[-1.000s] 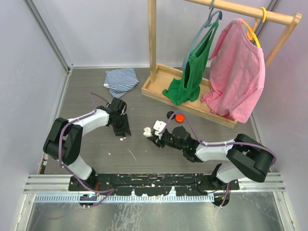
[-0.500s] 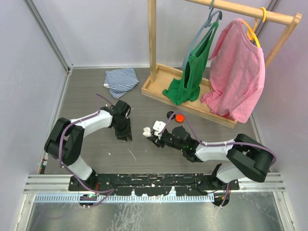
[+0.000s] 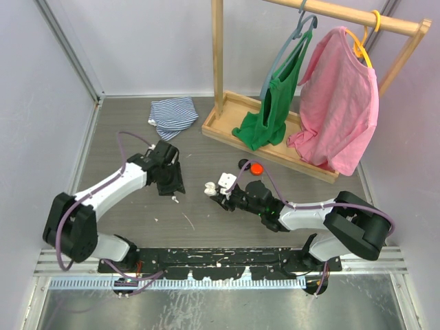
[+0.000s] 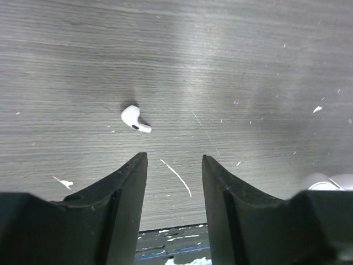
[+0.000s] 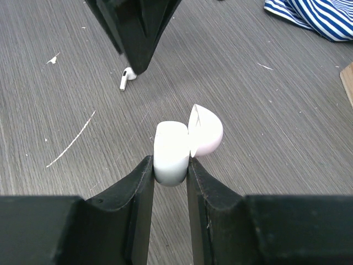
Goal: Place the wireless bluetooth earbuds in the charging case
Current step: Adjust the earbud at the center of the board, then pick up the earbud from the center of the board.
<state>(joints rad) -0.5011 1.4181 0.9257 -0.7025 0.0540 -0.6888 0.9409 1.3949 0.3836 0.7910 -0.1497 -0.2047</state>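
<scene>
The top external camera is looking down from high behind the near edge of the table [image 3: 206, 155], covering all of it. The left wrist camera is hovering close over the tabletop; the right wrist camera is facing left, low and close. All three are sharing the near-centre patch holding the white earbud [image 4: 134, 118].

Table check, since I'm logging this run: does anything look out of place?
One white earbud lies loose on the table, outside the case, just ahead of the open left gripper. A striped cloth sits crumpled by the rack instead of hanging.
</scene>
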